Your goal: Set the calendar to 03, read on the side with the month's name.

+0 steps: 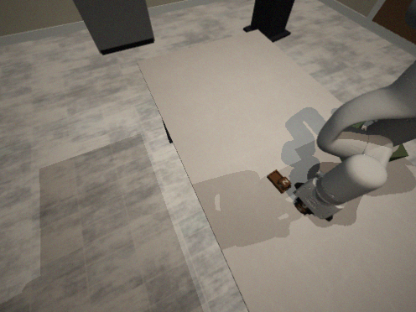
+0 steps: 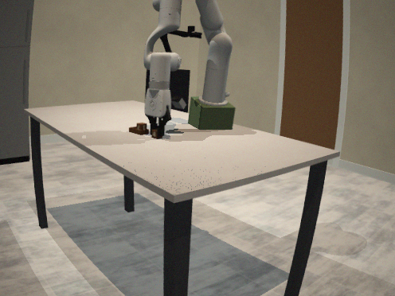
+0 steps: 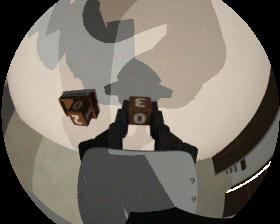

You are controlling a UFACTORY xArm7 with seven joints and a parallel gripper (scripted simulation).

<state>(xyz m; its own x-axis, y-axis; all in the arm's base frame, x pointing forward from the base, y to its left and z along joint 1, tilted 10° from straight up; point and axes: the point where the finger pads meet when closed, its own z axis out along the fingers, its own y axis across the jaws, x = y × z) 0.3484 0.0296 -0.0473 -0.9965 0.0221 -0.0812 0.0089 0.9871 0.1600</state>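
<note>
You have a pale rectangular surface [image 1: 235, 104] [image 2: 223, 150] on dark legs, standing on a mottled, light grey floor [image 1: 84, 117] [image 2: 247, 214]. Beyond it, the exterior view shows you a grey refrigerator [image 2: 13, 75] and a brown door [image 2: 312, 67] in a white frame. The robot arm [image 1: 369, 108] [image 2: 215, 15] rises from a green block [image 2: 217, 116] on the surface, and its shadows fall around the work. Your jaws [image 1: 299, 195] [image 2: 158, 127] are closed on a brown cube [image 2: 157, 134] [image 3: 140, 111], whose faces toward the wrist camera read 3 and 0. Just beside them is the small wooden calendar tray [image 1: 274, 183] [image 2: 138, 130] [image 3: 65, 101], with the other cube [image 1: 284, 183] [image 2: 141, 126] [image 3: 80, 116] at it, showing a 2; you cannot tell whether that cube sits flat.
</note>
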